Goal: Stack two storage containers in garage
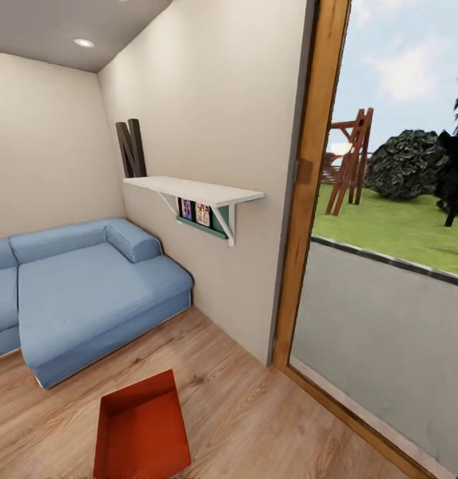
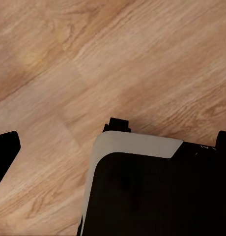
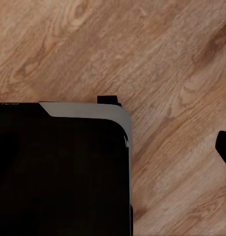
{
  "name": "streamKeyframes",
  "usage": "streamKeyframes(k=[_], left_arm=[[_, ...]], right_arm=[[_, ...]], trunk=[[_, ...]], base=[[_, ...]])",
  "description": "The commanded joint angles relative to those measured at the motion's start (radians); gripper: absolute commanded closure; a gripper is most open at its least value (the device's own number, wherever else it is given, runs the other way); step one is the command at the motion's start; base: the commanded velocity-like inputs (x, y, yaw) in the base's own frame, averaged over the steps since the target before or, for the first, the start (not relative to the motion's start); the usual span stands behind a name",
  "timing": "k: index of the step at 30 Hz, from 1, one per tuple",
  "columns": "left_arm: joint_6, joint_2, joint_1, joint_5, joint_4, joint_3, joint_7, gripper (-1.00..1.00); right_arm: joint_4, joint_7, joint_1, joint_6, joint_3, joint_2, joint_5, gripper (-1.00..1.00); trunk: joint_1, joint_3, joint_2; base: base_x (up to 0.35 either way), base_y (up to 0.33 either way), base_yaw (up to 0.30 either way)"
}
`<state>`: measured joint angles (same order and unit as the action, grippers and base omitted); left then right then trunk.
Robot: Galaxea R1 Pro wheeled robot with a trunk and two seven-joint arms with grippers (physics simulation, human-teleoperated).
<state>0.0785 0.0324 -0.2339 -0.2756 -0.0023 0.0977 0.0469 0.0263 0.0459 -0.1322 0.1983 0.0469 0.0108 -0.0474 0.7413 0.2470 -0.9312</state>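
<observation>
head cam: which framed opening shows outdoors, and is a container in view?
The wood-framed doorway at right shows grass and sky. One red container sits open-topped on the wood floor, nearer than the sofa.

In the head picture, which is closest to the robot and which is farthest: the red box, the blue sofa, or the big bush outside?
1. Red box: on the wood floor, right in front.
2. Blue sofa: behind it, to the left, in the corner.
3. Big bush: outside on the grass, far right.
</observation>
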Motion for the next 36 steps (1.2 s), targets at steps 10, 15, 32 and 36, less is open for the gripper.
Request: streamKeyframes(k=[10, 15, 32, 36], left_arm=[[0.002, 0.000, -0.001, -0.008, 0.001, 0.009, 0.002, -1.00], [0.003, 0.000, -0.001, -0.008, 0.001, 0.009, 0.002, -1.00], [0.004, 0.000, -0.001, -0.009, 0.000, 0.009, 0.005, -1.00], [0.004, 0.000, -0.001, -0.009, 0.000, 0.009, 0.005, -1.00]], right_arm=[[0.003, 0.001, -0.001, 0.006, 0.005, 0.000, -0.005, -1.00], [0.003, 0.002, -0.001, 0.006, 0.005, 0.000, -0.005, -1.00], [0.003, 0.002, -0.001, 0.006, 0.005, 0.000, -0.005, -1.00], [0.003, 0.002, -0.001, 0.006, 0.005, 0.000, -0.005, -1.00]], trunk=[[0.000, 0.001, -0.001], [0.000, 0.001, -0.001], [0.000, 0.001, -0.001], [0.000, 0.001, -0.001]], base=[[0.000, 0.000, 0.268], [0.000, 0.000, 0.268], [0.000, 0.000, 0.268], [0.000, 0.000, 0.268]])
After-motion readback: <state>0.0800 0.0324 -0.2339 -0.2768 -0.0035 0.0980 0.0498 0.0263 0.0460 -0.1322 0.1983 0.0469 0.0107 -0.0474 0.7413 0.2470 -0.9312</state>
